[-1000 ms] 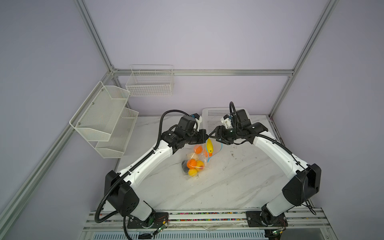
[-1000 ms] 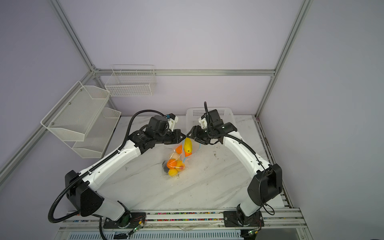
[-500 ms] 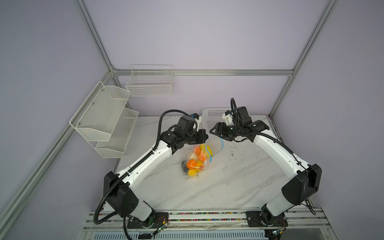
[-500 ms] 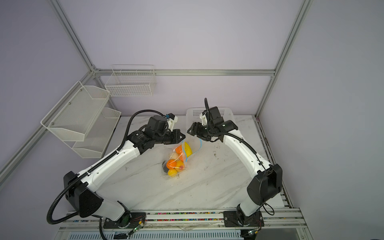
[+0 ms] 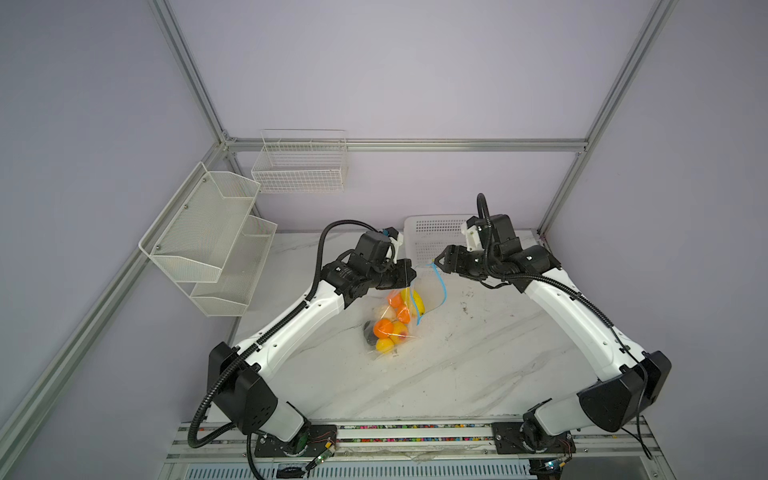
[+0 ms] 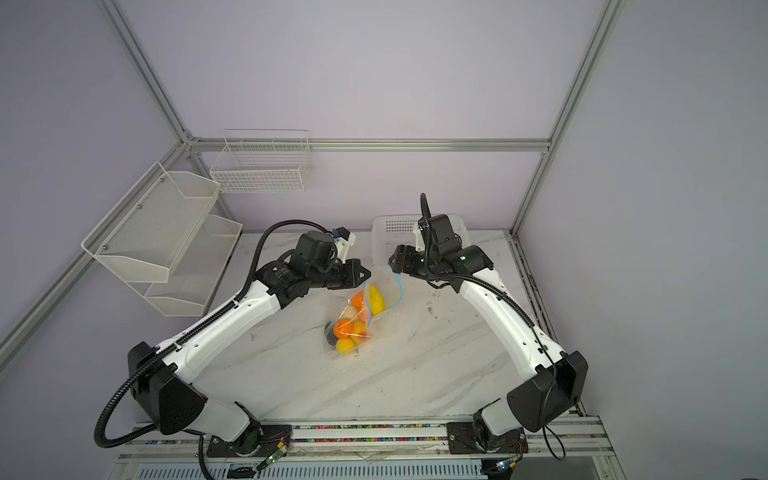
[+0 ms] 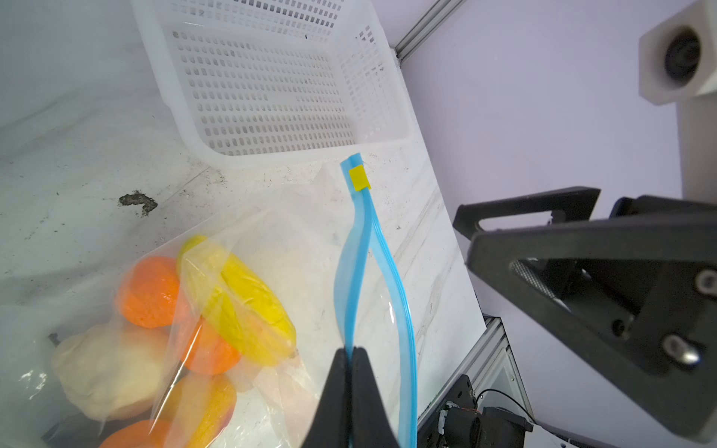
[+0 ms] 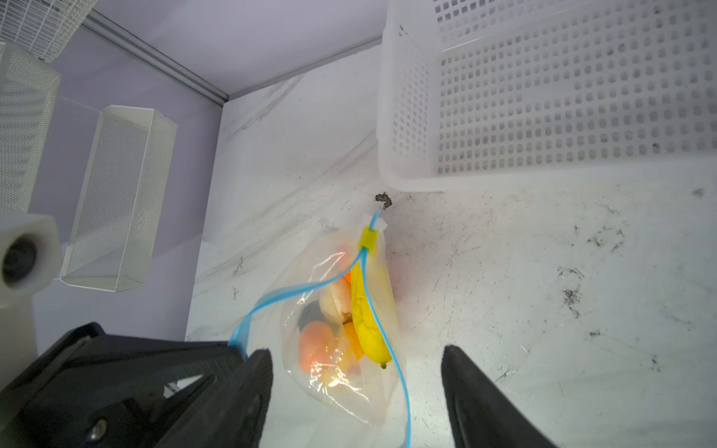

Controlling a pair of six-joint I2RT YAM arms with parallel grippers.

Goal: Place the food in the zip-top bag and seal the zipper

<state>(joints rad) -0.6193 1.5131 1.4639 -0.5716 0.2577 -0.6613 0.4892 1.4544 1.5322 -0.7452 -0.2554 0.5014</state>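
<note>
The left gripper (image 7: 351, 355) is fully closed, and its two jaws pinch one blue lip of the zipper (image 7: 349, 279), near the middle of that lip. By this lip it holds up the zip-top bag (image 7: 302, 240) above the marble table (image 5: 457, 353). In both top views the lower part of the bag seems to rest on the table, between the two arms. The food (image 5: 390, 328) is inside the bag: an orange ball (image 7: 149, 291), a long yellow fruit (image 7: 240, 302), a cream bulb (image 7: 104, 372) and a dark lump (image 8: 310, 314) can be seen through the plastic, with more orange and yellow pieces under them. The zipper is not sealed. Its two blue lips stand apart along most of their length and meet only at the far end and at the small yellow slider (image 7: 359, 177), which sits at the end near the white basket (image 7: 271, 97). The right gripper (image 8: 355, 351) has its jaws wide apart and holds nothing. It hangs above the bag, near the slider end of the zipper but without touching it.
</note>
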